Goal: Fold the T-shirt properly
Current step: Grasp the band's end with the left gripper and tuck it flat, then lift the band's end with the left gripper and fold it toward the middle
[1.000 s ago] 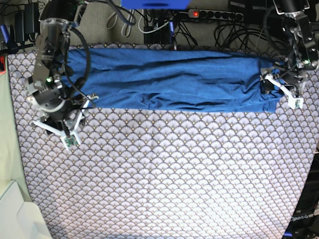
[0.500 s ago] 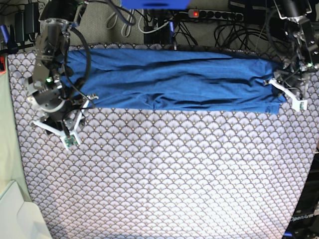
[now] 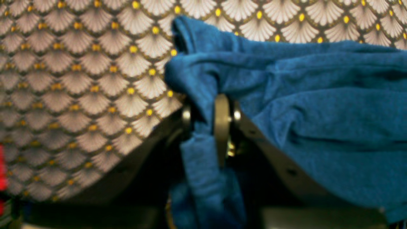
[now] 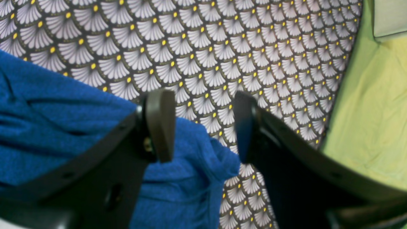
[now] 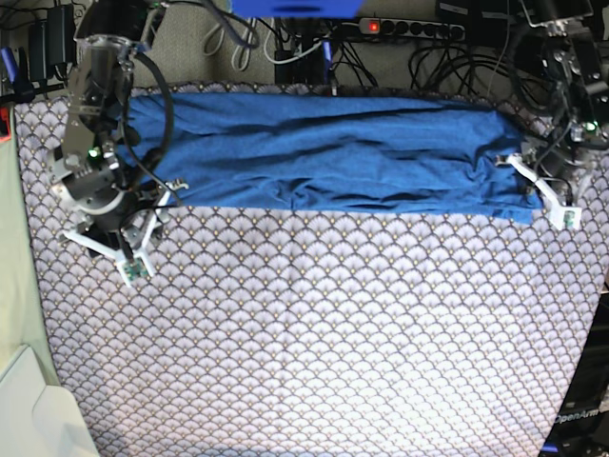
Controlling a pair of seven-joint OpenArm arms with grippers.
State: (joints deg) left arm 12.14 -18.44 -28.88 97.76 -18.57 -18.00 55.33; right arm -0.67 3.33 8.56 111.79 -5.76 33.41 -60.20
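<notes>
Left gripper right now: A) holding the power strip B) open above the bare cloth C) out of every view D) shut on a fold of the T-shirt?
D: in the left wrist view the left gripper has its jaws closed with a bunched fold of the blue T-shirt pinched between them.

Scalloped tablecloth [image 5: 314, 324] — cables [image 5: 447, 57] behind

left gripper [image 3: 208, 117] went from spread to clamped on the T-shirt [image 5: 324, 152] end fold at 3 o'clock. That end now bunched, its lower corner dragged slightly toward 4 o'clock across the tablecloth [image 5: 314, 333].
</notes>
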